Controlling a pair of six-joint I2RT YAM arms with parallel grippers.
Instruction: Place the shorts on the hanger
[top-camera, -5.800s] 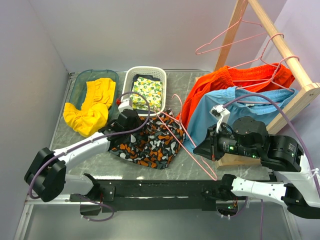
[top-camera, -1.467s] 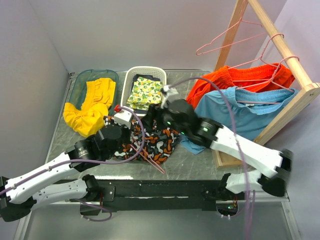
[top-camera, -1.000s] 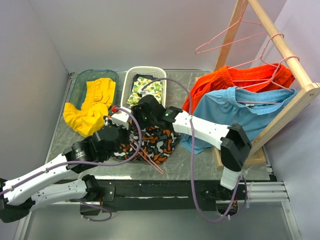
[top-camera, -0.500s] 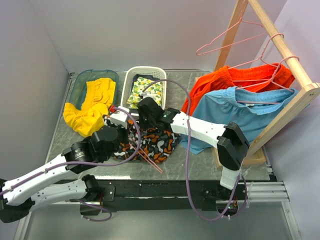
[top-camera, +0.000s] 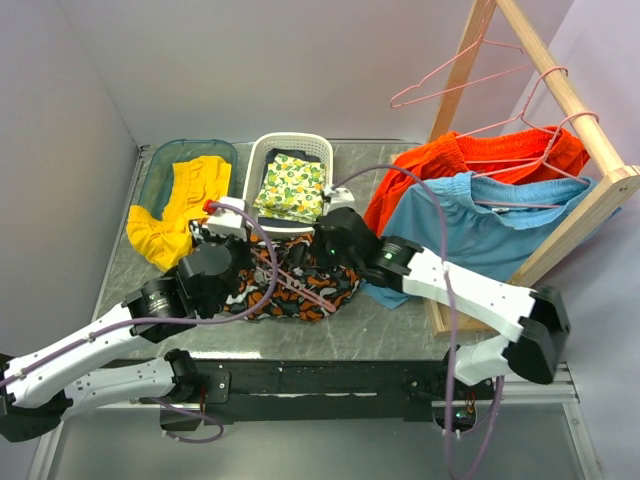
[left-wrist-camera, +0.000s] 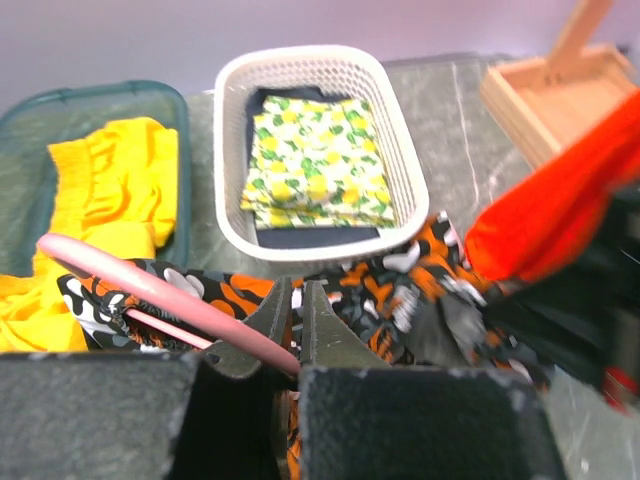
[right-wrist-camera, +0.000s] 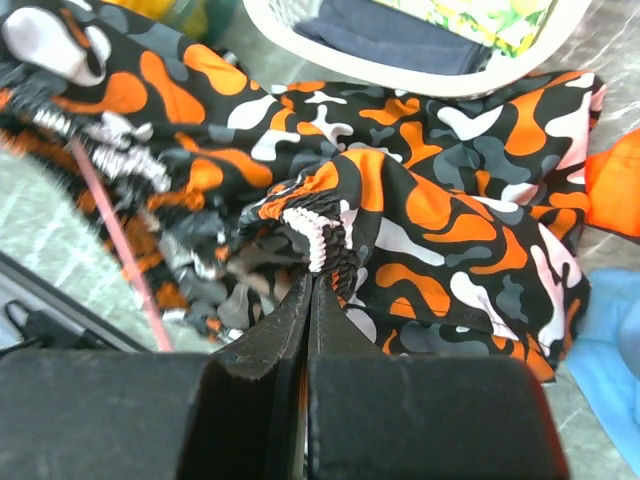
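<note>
The shorts (top-camera: 285, 292), black with orange, white and grey blotches, lie bunched on the table in front of the white basket. My right gripper (right-wrist-camera: 312, 275) is shut on the shorts (right-wrist-camera: 420, 200), pinching a raised fold of the elastic waistband. The hanger (left-wrist-camera: 150, 290), a thin pink wire, runs across the left wrist view, and my left gripper (left-wrist-camera: 296, 292) is shut on it. Another stretch of the hanger (right-wrist-camera: 115, 235) passes through the bunched fabric. From above, the left gripper (top-camera: 248, 260) and right gripper (top-camera: 318, 264) sit over opposite sides of the shorts, with the hanger (top-camera: 313, 292) between them.
A white basket (top-camera: 254, 160) holds a folded lemon-print cloth, and a green bin (top-camera: 152, 170) holds yellow fabric. On the right, a wooden rack (top-camera: 585, 115) carries plain orange shorts (top-camera: 480, 158), light-blue shorts (top-camera: 480, 228) and spare pink hangers (top-camera: 450, 85).
The right gripper's jaws have closed on the shorts' waistband, and its arm has drawn back to the right. The shorts have bunched up. The left gripper has closed on the hanger.
</note>
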